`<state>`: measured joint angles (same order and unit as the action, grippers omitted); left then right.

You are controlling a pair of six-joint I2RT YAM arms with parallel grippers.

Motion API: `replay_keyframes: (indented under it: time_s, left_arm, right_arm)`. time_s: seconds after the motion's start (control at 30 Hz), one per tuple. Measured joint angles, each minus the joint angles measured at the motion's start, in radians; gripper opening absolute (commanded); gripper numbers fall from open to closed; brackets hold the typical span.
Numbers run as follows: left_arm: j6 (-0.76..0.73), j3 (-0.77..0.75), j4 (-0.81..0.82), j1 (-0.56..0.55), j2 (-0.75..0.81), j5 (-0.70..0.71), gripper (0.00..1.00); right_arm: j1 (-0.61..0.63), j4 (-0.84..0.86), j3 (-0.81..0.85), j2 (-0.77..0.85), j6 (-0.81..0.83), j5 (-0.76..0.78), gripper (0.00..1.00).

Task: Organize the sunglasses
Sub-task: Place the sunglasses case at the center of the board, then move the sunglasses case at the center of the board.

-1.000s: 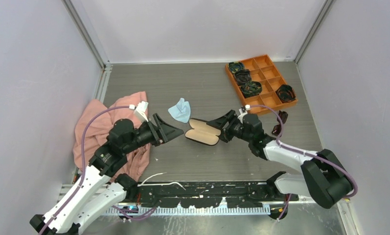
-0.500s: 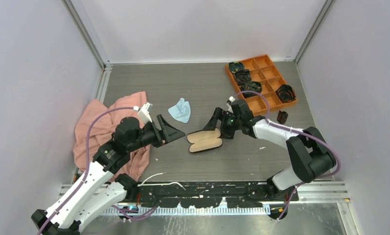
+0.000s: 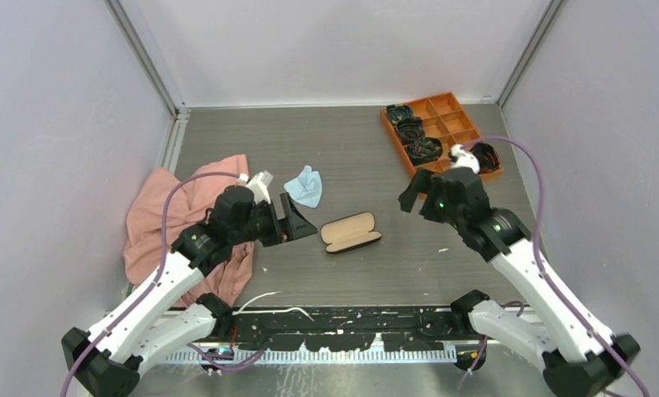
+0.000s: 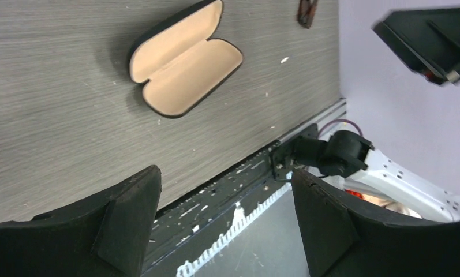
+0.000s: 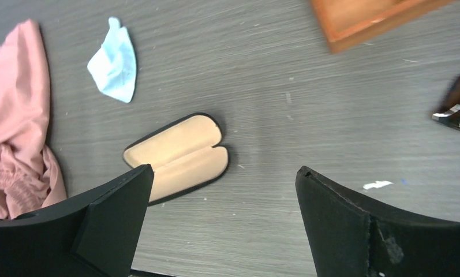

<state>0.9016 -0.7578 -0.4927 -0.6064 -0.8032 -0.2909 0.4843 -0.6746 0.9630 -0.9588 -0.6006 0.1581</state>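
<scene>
The sunglasses (image 5: 457, 105), a small dark folded pair, lie at the right edge of the right wrist view and at the top of the left wrist view (image 4: 306, 11). In the top view my right arm hides them. The black case (image 3: 350, 231) lies open on the table with its tan lining up, and also shows in the wrist views (image 4: 184, 57) (image 5: 178, 156). My left gripper (image 3: 297, 225) (image 4: 224, 173) is open and empty just left of the case. My right gripper (image 3: 415, 192) (image 5: 224, 171) is open and empty, raised to the right of the case.
An orange compartment tray (image 3: 454, 112) at the back right holds several dark coiled bundles (image 3: 423, 149). A light blue cloth (image 3: 303, 186) lies behind the case. A pink cloth (image 3: 173, 215) lies at the left under my left arm. Grey walls enclose the table.
My right gripper has left the case, risen and moved right toward the tray. The case has turned and shifted slightly. My left gripper has drawn a little closer to the case.
</scene>
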Motion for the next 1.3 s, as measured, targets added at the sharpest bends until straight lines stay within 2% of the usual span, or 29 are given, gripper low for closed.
replay_keyframes:
  time_s: [0.07,0.2,0.47,0.6,0.93,1.1,1.2,1.3]
  left_arm:
    - [-0.048,-0.04,-0.035,-0.003,-0.047,0.016,0.85]
    - [-0.159,-0.13,-0.077,-0.016,-0.168,0.047,0.86]
    - [-0.407,-0.325,-0.126,-0.054,-0.523,0.077,0.83]
    - [-0.51,-0.451,-0.138,-0.076,-0.711,0.085,0.82]
    - [-0.687,-0.661,-0.182,-0.134,-1.044,0.126,0.73]
    - [-0.731,-0.718,-0.182,-0.167,-1.133,0.172,0.7]
    - [-0.747,-0.729,-0.182,-0.177,-1.165,0.199,0.6]
    - [-0.759,-0.741,-0.187,-0.177,-1.191,0.219,0.29]
  right_arm:
    - [0.0,-0.038,-0.039,0.113,-0.016,0.063,1.0]
    - [-0.001,-0.126,-0.107,0.239,-0.077,0.13,1.0]
    - [-0.002,-0.232,-0.187,0.38,-0.177,0.176,1.0]
    - [-0.002,-0.254,-0.187,0.398,-0.193,0.192,0.99]
    - [-0.002,-0.278,-0.187,0.417,-0.215,0.174,0.99]
    - [-0.002,-0.297,-0.18,0.409,-0.214,0.155,0.99]
    - [-0.002,-0.301,-0.172,0.408,-0.212,0.141,0.99]
    - [-0.002,-0.301,-0.167,0.402,-0.211,0.13,0.99]
